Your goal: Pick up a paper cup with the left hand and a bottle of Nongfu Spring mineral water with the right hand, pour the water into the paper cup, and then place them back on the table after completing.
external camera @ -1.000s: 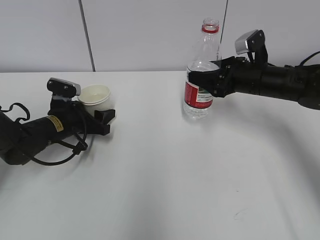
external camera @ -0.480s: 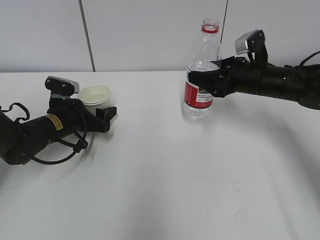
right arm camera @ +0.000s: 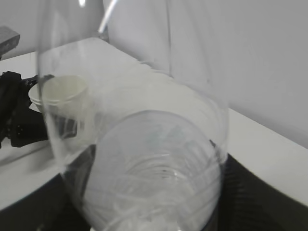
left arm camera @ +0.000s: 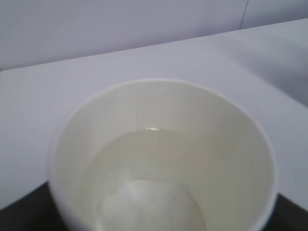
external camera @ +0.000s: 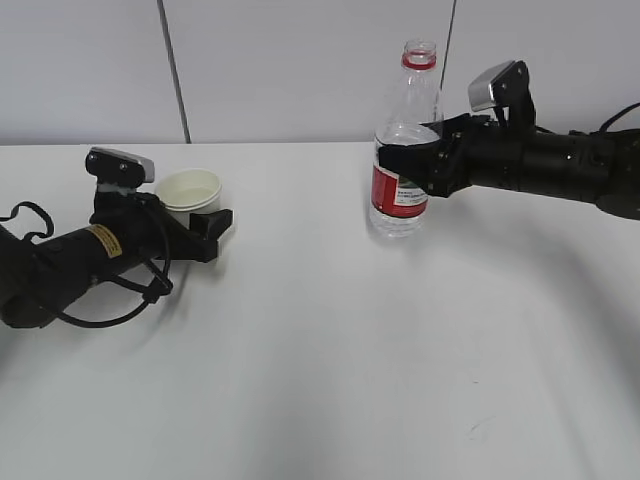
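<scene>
The white paper cup [external camera: 190, 190] stands upright between the jaws of my left gripper [external camera: 207, 226], which is shut on it, low over the white table [external camera: 320, 360]. In the left wrist view the cup [left arm camera: 159, 120] fills the frame and holds clear water [left arm camera: 144, 187]. My right gripper [external camera: 408, 166] is shut on the clear, uncapped bottle [external camera: 403, 140] with a red label. It holds the bottle upright with its base at the table surface. Water fills it to about half. In the right wrist view the bottle [right arm camera: 149, 173] hides most of the black fingers [right arm camera: 269, 202].
A grey wall with vertical seams [external camera: 172, 70] runs behind the table's far edge. The two arms lie low over the table on the left and right, with bare tabletop between them and toward the front.
The cup has settled from a slight tilt to upright, and the left arm's wrist has shifted slightly left and up. The bottle has moved a few pixels right.
</scene>
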### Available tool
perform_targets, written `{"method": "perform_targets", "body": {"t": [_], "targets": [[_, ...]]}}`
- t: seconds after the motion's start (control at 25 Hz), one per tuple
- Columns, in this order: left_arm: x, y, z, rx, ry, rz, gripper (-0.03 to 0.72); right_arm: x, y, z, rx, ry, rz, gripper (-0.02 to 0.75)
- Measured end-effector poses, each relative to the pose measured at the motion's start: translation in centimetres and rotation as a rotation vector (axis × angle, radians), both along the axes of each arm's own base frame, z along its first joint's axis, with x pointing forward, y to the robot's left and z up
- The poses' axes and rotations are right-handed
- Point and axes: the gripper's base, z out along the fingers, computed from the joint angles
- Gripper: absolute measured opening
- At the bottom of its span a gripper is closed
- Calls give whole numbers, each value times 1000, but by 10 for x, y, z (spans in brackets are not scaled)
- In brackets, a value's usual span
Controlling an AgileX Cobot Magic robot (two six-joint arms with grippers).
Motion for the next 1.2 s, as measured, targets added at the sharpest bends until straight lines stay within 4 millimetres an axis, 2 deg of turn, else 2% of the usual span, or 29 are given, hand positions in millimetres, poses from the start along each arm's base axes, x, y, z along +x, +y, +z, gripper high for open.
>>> {"method": "perform_targets", "body": {"t": [0.32, 0.68, 1.08, 1.2], "targets": [[-6, 1, 1, 2, 11, 0, 526, 1, -1, -5, -19, 7, -11, 471], [-6, 1, 1, 3, 10, 0, 526, 3, -1, -30, -18, 68, -17, 471], [-6, 1, 2, 1, 6, -1, 532, 4, -1, -32, 4, 64, -17, 470], [-6, 1, 3, -7, 0, 6, 566, 4, -1, -32, 4, 64, -17, 470]]}}
